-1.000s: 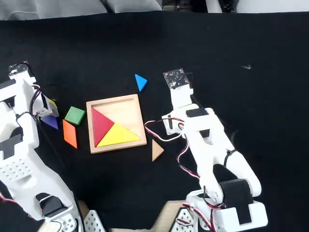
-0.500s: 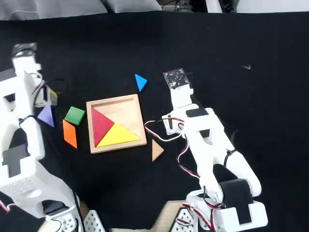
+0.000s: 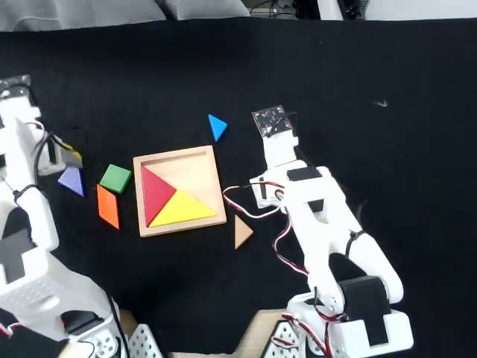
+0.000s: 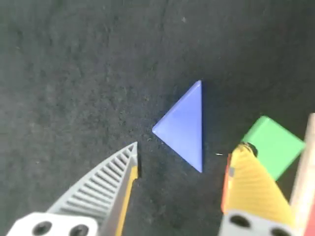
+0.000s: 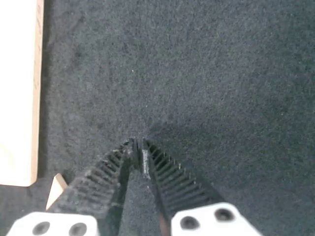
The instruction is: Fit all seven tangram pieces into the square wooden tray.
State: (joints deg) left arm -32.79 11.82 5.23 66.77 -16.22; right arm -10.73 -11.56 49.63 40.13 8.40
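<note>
Your left gripper stands wide open and holds nothing. The purple triangle lies flat just ahead, between its fingers, with the green square beside it. Your right gripper is closed on nothing, near the wooden tray, which holds the red triangle and the yellow triangle.

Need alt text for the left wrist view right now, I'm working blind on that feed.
The left end effector hangs open over a violet-blue triangle lying flat on the black cloth, a finger on each side of it. A green square lies close beside the triangle.
</note>
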